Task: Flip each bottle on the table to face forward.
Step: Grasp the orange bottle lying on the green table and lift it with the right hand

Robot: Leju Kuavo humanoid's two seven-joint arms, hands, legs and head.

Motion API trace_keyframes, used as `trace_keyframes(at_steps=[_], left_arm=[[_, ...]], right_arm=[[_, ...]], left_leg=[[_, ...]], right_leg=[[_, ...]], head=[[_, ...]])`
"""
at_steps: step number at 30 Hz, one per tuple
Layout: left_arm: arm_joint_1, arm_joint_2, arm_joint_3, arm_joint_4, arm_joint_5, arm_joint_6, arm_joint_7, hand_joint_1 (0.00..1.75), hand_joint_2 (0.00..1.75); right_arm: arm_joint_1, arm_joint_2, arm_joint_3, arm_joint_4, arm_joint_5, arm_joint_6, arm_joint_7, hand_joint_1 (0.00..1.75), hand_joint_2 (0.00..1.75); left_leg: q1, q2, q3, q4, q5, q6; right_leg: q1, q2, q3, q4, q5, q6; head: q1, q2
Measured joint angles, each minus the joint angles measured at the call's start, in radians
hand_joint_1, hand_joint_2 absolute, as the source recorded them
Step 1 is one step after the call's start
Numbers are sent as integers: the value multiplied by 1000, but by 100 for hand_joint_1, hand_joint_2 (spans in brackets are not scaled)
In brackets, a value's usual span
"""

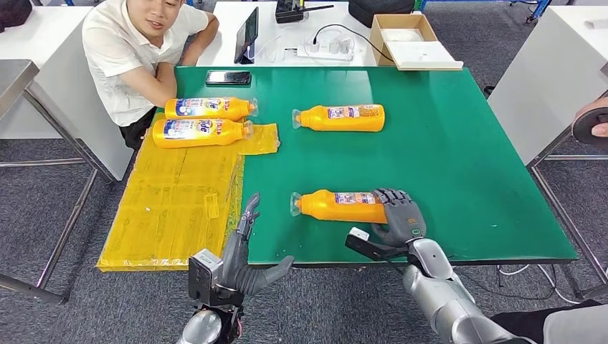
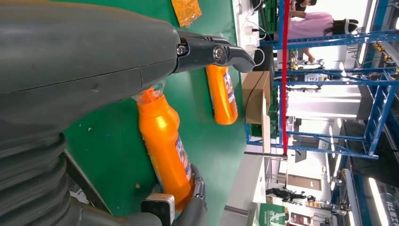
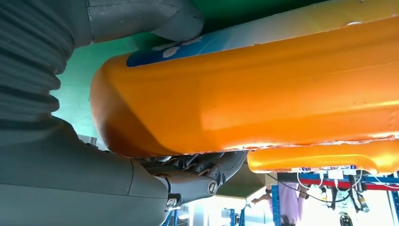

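The near orange plastic bottle [image 1: 340, 206] lies on the green table [image 1: 459, 158] with its long axis running from 9 to 3 o'clock, its base gripped by the right hand [image 1: 399, 215], while the left hand [image 1: 244, 254], fingers spread, is empty at 8 o'clock.

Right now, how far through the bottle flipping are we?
Looks done: two bottles lie side by side at the yellow sheet's far end, labels up. In hand: the right hand grips the base of the near bottle, lying on the green table. Left: the far bottle, untouched. The left hand is open near the table edge.
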Motion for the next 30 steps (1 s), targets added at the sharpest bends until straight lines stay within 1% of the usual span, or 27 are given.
trace_keyframes(at_steps=[7, 14, 17, 20, 23, 27, 30], left_arm=[[0, 0, 1, 0, 11, 2, -2, 0, 175], [2, 0, 5, -1, 28, 29, -15, 0, 175], [11, 0, 7, -6, 31, 63, -23, 0, 175], [23, -5, 17, -11, 63, 120, -9, 0, 175], [35, -10, 29, -11, 118, 146, 12, 0, 175], [44, -14, 37, -12, 147, 154, 15, 0, 175], [50, -18, 44, -14, 187, 178, 10, 0, 175]], right_arm=[[6, 1, -16, 0, -45, -4, -36, 175, 175], [25, 14, -39, -6, -125, -56, -120, 175, 175], [46, 26, -51, -20, -180, -85, -169, 175, 175], [77, 43, -67, -59, -273, -97, -220, 175, 175], [116, 63, -75, -130, -360, -93, -240, 175, 175], [154, 78, -77, -195, -391, -90, -242, 175, 175], [178, 85, -76, -242, -423, -87, -247, 175, 175]], left_leg=[[0, 0, 1, 0, 0, 0], [0, 0, 1, 0, 0, 0], [0, 0, -1, 0, 0, 0], [0, 0, -3, 0, 0, 0], [0, 0, -5, 0, 0, 0], [0, -2, -8, 0, 0, 0], [0, -2, -9, 0, 0, 0]], right_leg=[[0, 0, 2, 0, 0, 0], [0, 0, 1, 0, 0, 0], [0, 0, 1, 0, 0, 0], [0, 0, -1, 1, 0, 0], [0, 0, -4, 1, 0, 0], [0, 0, -6, 1, 0, 0], [0, 0, -7, 1, 0, 0]], head=[[0, 0], [0, 0], [0, 0], [0, 0], [0, 0], [0, 0], [0, 0]])
